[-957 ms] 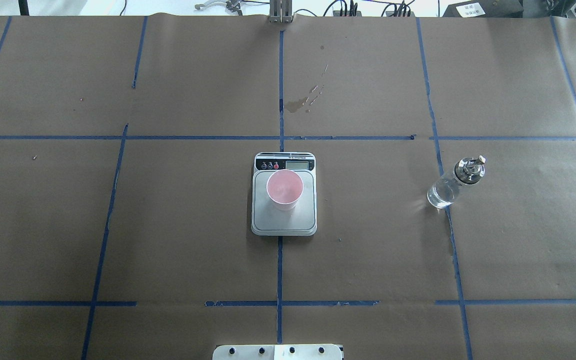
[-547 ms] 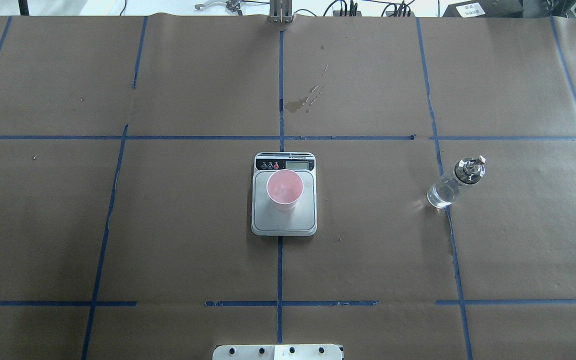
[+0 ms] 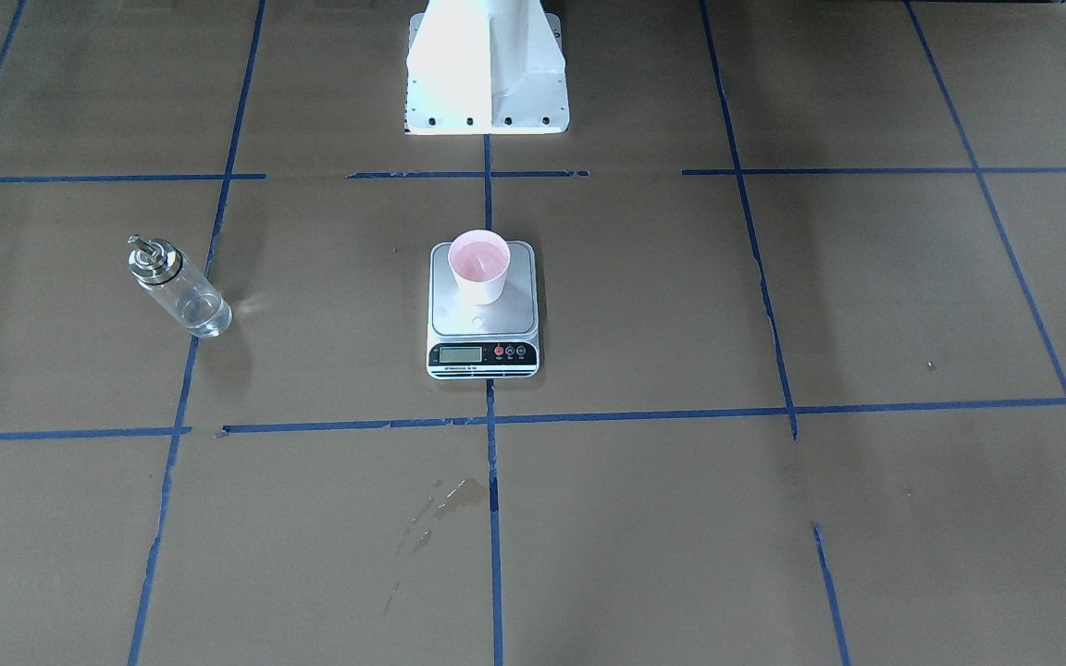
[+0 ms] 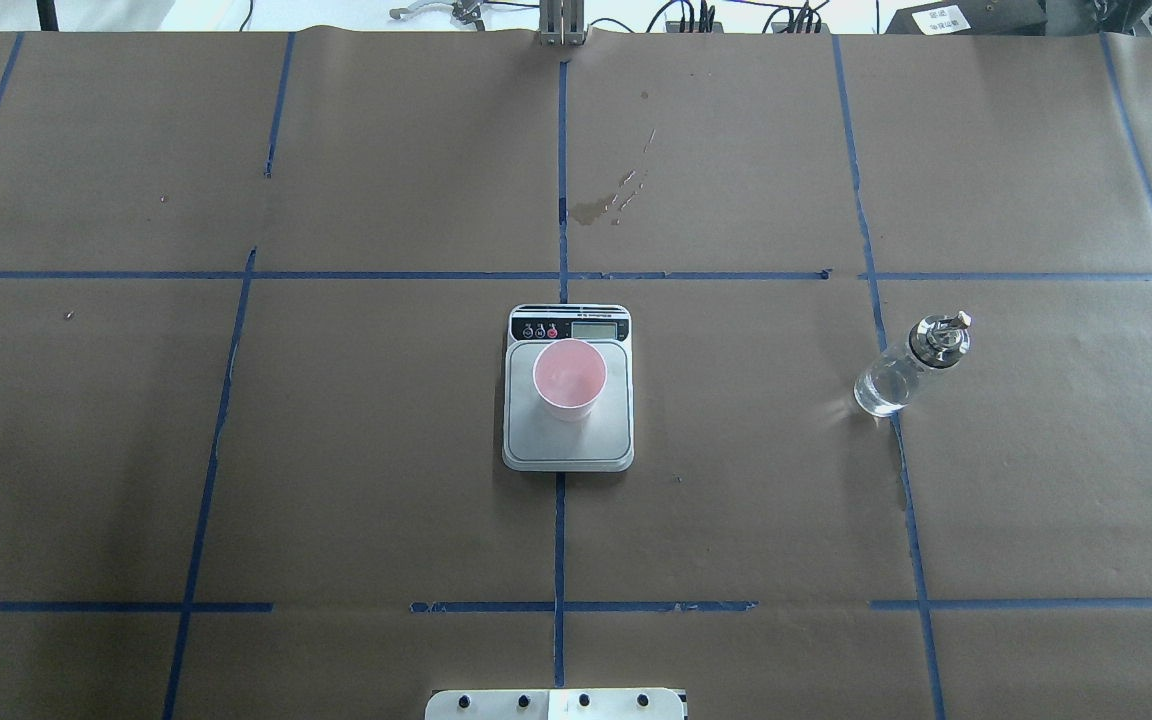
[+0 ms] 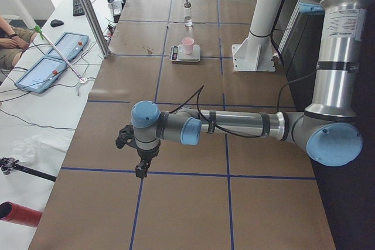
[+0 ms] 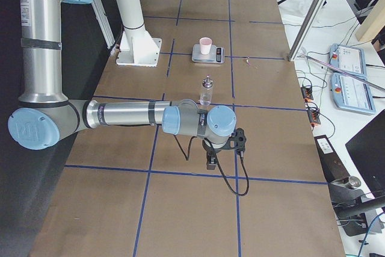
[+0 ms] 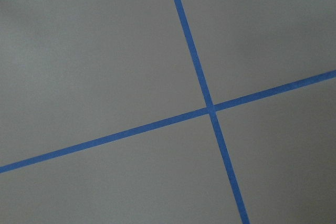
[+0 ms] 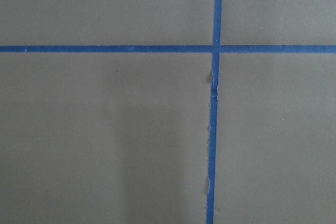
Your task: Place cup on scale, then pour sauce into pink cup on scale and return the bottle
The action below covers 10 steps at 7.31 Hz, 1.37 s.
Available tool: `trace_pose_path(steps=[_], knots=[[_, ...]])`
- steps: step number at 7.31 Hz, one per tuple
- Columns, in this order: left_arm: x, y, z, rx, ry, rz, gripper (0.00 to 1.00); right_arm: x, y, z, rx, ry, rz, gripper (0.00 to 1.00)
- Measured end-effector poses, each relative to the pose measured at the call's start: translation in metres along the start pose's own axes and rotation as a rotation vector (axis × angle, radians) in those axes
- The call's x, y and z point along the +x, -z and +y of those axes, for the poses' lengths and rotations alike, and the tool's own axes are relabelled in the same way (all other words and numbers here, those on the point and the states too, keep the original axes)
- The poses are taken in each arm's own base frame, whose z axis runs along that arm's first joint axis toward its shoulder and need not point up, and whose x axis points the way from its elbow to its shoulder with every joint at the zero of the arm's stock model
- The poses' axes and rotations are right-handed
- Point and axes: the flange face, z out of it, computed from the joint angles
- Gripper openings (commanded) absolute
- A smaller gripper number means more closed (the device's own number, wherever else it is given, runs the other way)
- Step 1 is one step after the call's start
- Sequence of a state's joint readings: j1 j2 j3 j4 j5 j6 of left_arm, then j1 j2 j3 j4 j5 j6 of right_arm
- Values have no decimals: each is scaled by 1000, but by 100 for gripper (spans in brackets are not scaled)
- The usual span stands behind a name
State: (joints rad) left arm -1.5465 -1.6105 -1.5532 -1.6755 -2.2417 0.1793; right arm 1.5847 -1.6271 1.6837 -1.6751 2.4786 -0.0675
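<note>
the left arm (image 5: 234, 124) and right arm (image 6: 126, 114) reach out low and level, each well apart from the scale (image 5: 185, 54). left gripper (image 5: 140, 169) and right gripper (image 6: 210, 162) point downward, their opening impossible to judge.

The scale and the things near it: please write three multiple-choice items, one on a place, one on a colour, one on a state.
1. Where does the cup stand?
A. on the scale
B. on the bare paper
C. on a tray

2. What colour are the tape lines?
A. red
B. white
C. blue

3. How is the bottle?
A. lying on its side
B. upright on the table, nothing touching it
C. tilted over the cup

Answers:
1 A: the overhead view shows it on the steel platform.
2 C: every view shows a blue grid.
3 B: both side views show it standing cap up, apart from the scale.
</note>
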Motion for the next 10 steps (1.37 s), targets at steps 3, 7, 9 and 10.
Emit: trace_pose_path(steps=[3,7,9,10], knots=[[-4,-3,5,-27,21,7,100,18,-6,6,49,33,9,100],[-5,-6,12,-32,37,24,100,21,-6,5,55,-31,31,100],[-2,-5,12,-20,57,66,100,20,-6,5,56,-41,31,100],[-1,-3,11,-15,92,74,100,20,-6,5,56,-43,31,100]])
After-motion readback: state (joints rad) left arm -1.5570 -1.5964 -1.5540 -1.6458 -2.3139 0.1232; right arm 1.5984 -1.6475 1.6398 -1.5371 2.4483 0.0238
